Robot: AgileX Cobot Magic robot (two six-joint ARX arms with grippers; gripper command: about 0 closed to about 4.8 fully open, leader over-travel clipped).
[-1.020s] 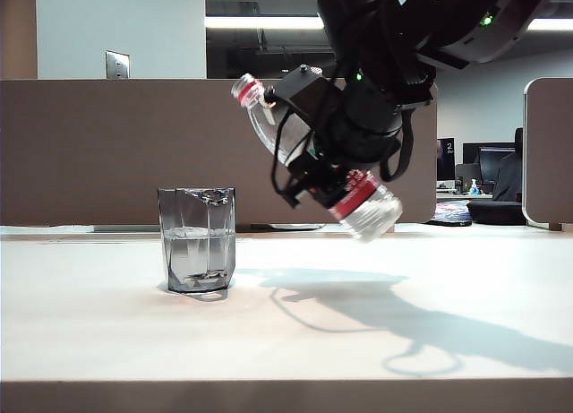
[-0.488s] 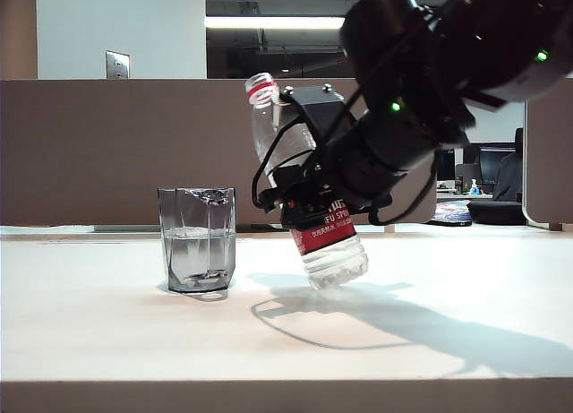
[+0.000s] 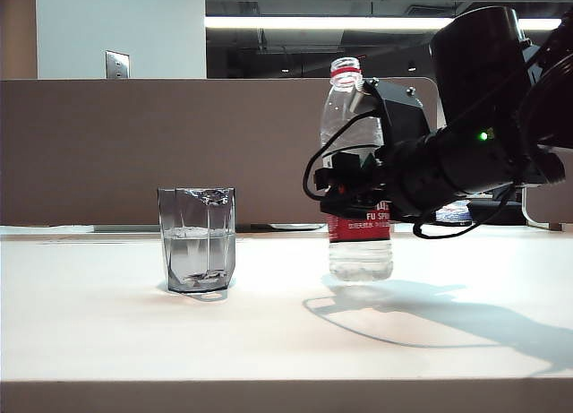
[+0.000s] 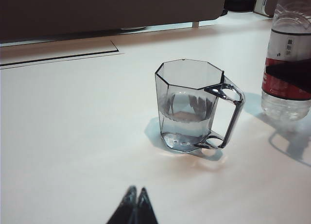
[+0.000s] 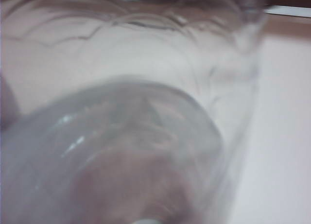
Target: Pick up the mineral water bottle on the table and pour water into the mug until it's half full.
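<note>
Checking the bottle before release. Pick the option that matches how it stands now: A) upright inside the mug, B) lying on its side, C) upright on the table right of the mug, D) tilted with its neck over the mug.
C: the bottle stands upright on the table, apart from the mug, with the right gripper around its middle.

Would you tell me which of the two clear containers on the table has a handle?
The mug: a handle curves off its side. The bottle, gripped by the right end effector, has none.
</note>
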